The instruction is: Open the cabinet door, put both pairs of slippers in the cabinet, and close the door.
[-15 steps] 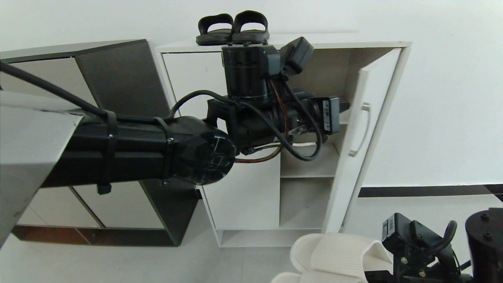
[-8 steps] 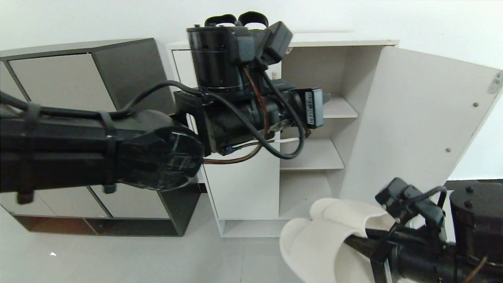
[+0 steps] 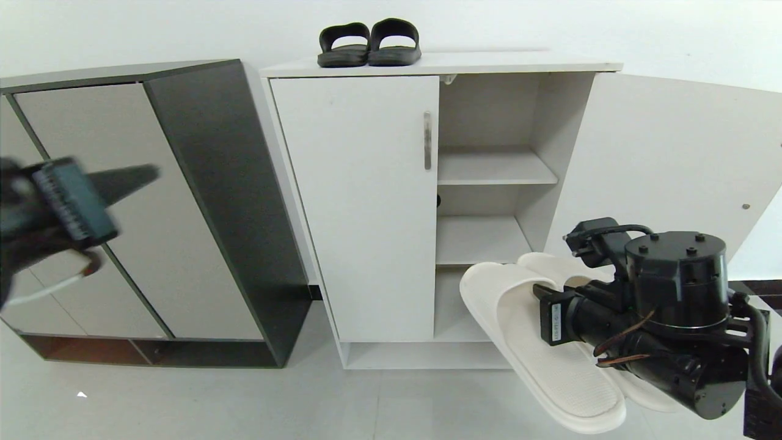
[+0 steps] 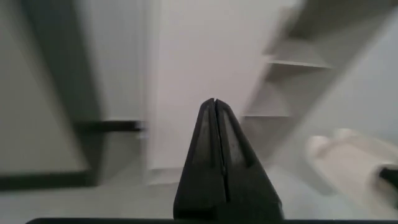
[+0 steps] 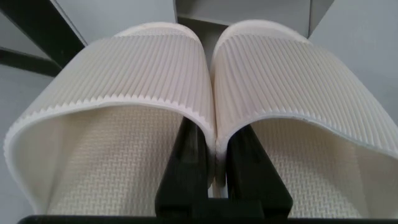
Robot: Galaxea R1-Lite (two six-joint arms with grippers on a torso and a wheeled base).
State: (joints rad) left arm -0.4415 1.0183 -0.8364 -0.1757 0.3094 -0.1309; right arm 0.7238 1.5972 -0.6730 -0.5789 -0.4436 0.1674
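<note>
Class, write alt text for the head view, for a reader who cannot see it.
The right pincer holds a pair of white slippers before a white cabinet whose right door stands open. A pair of black slippers sits on top.

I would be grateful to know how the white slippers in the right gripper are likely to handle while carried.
The white slippers are probably light: thin-soled, both held by one pinch of the right gripper. Their ribbed fabric straps look soft, so likely squashable. Gripped only at the adjoining inner edges, they may pivot or splay.

Dark cabinet point(image 3: 208, 183); pale tiled floor point(image 3: 244, 403)
</note>
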